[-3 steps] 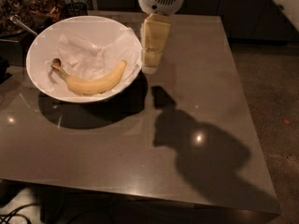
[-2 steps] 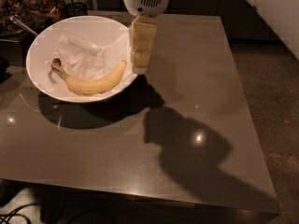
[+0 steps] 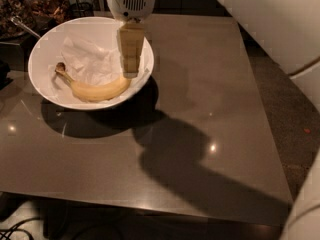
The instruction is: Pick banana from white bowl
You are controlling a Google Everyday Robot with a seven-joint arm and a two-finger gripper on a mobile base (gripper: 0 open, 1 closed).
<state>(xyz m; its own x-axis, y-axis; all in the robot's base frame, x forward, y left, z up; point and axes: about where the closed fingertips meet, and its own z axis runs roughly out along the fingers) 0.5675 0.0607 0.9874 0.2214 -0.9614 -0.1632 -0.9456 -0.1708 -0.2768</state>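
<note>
We've got just the one camera, set high and looking steeply down and forward over the worktop (image 3: 210, 94) — its near edge runs along the bottom of the frame, its far edge sits near the top. It's close enough that the worktop fills most of the view, with a strip of floor down the right side. The white bowl (image 3: 39, 84) with the banana (image 3: 97, 90) lands upper left. The pincer (image 3: 131, 71) hangs down from the top edge over the bowl's right side, so we see it from above. Pale rounded parts crowd both right corners — looming large, nearer the lens than the worktop.
</note>
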